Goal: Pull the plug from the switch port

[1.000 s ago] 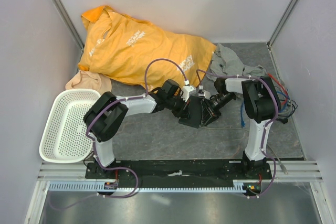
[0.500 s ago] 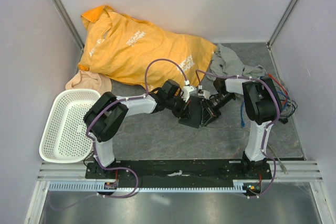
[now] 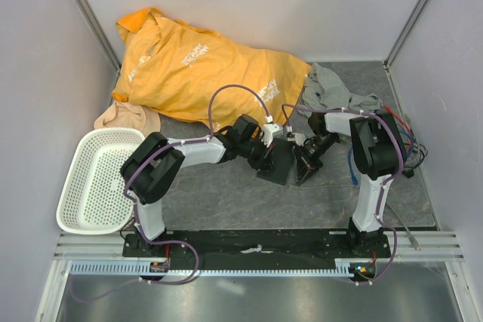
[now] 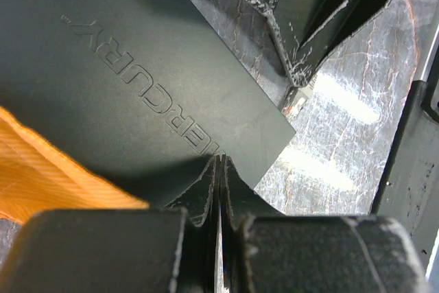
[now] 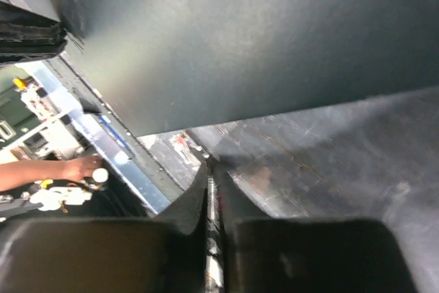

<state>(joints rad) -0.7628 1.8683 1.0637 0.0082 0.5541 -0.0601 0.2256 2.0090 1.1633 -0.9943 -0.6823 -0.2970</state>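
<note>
L gripper (image 4: 219, 164): fingers pressed together, no gap, nothing seen betw. them. Tips sit at the near corner edge of the switch (image 4: 137, 66), a flat matte-black box w/ embossed lettering that spreads ahead and left of the tips. Reads as a hold-down, bearing on the box so it can't slide when the cable end is tugged. Pinching the edge or only pressing: can't tell.

R gripper (image 5: 208, 173): jaws all but closed on a thin pale sliver, which I take for the plug (image 4: 297, 96). From the L wrist cam that pale bit sits at the R tips, ahead-right of the L tips. It is right against the box edge, w/ no bare mat betw. them. Narrow pinch suits a small connector: grip the body, pull straight along the socket.

Switch port: prob. on the box edge facing R gripper; socket itself not resolvable. Judgement: plug looks still in the port, task not yet done.

Orange cloth (image 4: 48, 162) lies just left of the L fingers, at the box's near side.
</note>
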